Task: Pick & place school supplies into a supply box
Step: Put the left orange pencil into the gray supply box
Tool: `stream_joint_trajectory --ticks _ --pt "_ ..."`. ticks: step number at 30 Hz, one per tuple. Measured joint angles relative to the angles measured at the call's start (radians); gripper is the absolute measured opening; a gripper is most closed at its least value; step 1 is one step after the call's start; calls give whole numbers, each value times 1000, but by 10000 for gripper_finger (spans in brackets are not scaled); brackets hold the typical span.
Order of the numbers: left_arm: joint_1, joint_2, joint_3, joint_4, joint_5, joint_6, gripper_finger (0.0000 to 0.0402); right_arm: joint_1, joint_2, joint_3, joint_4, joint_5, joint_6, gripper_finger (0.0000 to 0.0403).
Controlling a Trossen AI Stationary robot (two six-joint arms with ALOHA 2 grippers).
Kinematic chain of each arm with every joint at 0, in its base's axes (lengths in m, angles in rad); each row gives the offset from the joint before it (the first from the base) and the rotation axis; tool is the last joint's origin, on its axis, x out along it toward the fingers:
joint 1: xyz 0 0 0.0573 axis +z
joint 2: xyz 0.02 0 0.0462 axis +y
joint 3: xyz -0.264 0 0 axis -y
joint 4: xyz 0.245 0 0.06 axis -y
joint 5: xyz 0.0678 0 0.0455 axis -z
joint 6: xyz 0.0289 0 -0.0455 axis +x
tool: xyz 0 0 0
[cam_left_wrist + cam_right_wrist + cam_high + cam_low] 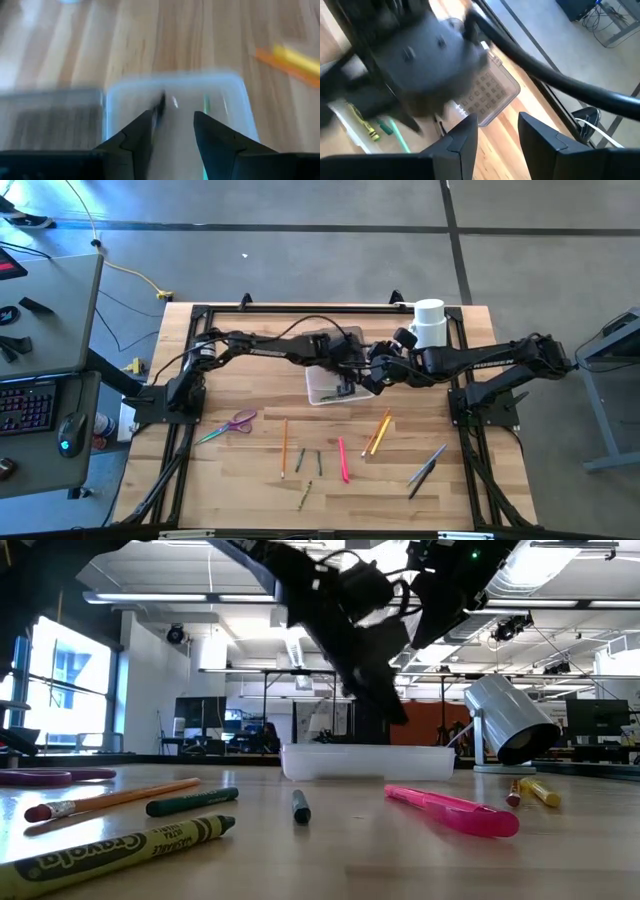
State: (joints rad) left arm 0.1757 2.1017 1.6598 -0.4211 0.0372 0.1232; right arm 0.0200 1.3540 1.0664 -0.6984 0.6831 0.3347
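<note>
Left gripper (172, 135) over the open box (328, 386) at table centre, fingers spread, nothing pinched. Right gripper (497, 135) beside it, also spread, empty. Pencils (380, 432), pens, scissors (232, 424) lie loose in front.

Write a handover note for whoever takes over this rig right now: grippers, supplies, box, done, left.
Left gripper: open, empty, over the supply box.
Right gripper: open, empty, beside the box, near the left arm.
Box: lid open, at table centre, white lamp behind it.
Done: a few items already lie in the box, a yellow crayon and a green one among them.
Left: purple scissors, pink pen, orange pencil and other pens and pencils on the table.
</note>
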Motion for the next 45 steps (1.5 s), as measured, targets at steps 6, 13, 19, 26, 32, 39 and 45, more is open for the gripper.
stream_joint_trajectory --ticks 6,13,19,26,32,39,45 --pt "-1 -37 172 -643 5 -86 164 0 1 0 8 -5 0 126" --pt "-76 -142 116 -987 -216 -332 149 0 1 -1 15 -13 0 126" --pt "-258 -339 -85 -956 -486 -625 151 0 1 -1 23 -43 1 126" --pt "-533 -569 -410 -750 -616 -1132 143 0 1 -1 31 -37 0 126" --pt "-666 -580 -570 -480 -573 -1273 143 0 1 -1 53 -36 0 126" --pt "-654 -512 -677 -147 -492 -1291 142 0 1 -1 129 -36 -67 126" --pt "-600 -444 -688 -106 -479 -1296 140 -2 1 -2 195 -52 -157 126"
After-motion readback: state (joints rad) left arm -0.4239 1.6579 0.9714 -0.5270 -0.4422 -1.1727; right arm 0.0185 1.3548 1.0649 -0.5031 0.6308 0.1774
